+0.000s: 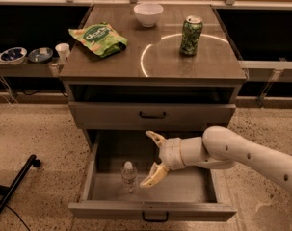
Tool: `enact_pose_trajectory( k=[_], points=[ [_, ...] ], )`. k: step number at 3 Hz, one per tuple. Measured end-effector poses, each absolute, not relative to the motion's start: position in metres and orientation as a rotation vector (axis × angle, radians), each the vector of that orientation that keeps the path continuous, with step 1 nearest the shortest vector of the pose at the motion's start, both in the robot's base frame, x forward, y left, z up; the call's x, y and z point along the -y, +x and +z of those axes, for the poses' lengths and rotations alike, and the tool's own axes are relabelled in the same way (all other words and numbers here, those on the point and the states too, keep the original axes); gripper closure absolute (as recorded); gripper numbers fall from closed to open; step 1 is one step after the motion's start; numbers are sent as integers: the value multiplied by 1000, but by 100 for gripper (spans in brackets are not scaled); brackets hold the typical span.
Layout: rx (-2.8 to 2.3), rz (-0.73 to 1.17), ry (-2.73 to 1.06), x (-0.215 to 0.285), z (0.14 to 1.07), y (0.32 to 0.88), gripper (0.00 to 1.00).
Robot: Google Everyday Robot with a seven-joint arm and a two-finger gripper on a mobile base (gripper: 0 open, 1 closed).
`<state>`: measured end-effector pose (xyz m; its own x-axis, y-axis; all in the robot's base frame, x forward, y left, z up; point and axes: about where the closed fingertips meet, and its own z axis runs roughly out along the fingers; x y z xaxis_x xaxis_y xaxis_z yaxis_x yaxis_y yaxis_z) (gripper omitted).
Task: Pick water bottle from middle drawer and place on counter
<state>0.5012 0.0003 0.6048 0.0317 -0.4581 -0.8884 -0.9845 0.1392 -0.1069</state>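
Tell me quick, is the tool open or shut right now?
Tool: open, empty, over the open drawer, beside the water bottle.

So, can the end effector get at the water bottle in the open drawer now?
Probably yes: the end effector hangs open over the open middle drawer, close beside the upright water bottle, with nothing between them.

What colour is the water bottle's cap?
White, in the camera view; the water bottle stands in the middle drawer, open pincer just beside it.
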Motion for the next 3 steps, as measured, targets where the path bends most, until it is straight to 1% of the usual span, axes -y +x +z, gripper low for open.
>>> enact_pose_trajectory(
  k=[2, 3],
  points=[
    [-1597, 862, -1460, -43, 547, 494, 0],
    [-1626, 910, -1425, -63, 525, 501, 0]
  ],
)
